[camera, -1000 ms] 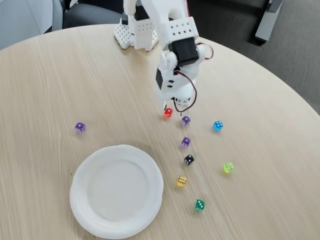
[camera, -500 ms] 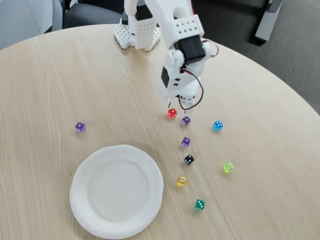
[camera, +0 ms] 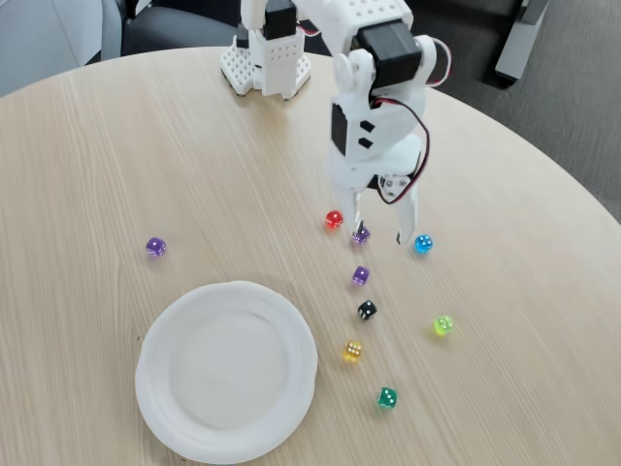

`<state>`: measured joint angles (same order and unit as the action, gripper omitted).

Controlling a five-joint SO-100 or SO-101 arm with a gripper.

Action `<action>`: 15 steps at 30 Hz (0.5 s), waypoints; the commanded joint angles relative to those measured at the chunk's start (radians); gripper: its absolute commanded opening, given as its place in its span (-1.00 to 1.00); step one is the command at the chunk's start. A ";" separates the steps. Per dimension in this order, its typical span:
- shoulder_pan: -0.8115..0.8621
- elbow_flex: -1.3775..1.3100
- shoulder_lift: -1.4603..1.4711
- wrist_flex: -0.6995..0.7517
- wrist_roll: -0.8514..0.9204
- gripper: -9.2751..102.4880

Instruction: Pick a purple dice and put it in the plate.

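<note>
Round wooden table (camera: 116, 136): purple dice (camera: 361, 234) just beside one spread jaw.

One fixed camera, high and angled down over a round wooden table (camera: 116, 146).

It looks across the tabletop toward the arm's white base (camera: 264, 60) at the far edge, near enough to frame most of the table, with the white plate (camera: 155, 388) closest, at the lower left, and dark floor beyond.

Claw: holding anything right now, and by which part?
Nothing held. The claw is open over the table, one finger beside a purple die; the plate is empty.
</note>
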<state>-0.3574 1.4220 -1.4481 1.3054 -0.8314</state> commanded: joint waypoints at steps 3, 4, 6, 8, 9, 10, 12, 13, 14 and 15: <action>0.006 -0.029 0.012 0.002 -0.005 -0.48; 0.006 -0.029 0.023 0.002 -0.006 -0.48; 0.006 -0.029 0.051 0.002 -0.014 -0.48; 0.006 -0.029 0.081 0.002 -0.020 -0.48; 0.006 -0.029 0.097 0.002 -0.023 -0.48; 0.006 -0.029 0.107 0.002 -0.023 -0.48; 0.006 -0.029 0.129 0.002 -0.023 -0.48; 0.006 -0.029 0.137 0.002 -0.021 -0.49; 0.006 -0.029 0.146 0.002 -0.021 -0.49; 0.006 -0.029 0.153 0.002 -0.020 -0.49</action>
<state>-0.3574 1.4220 -1.2885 1.3054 -0.8498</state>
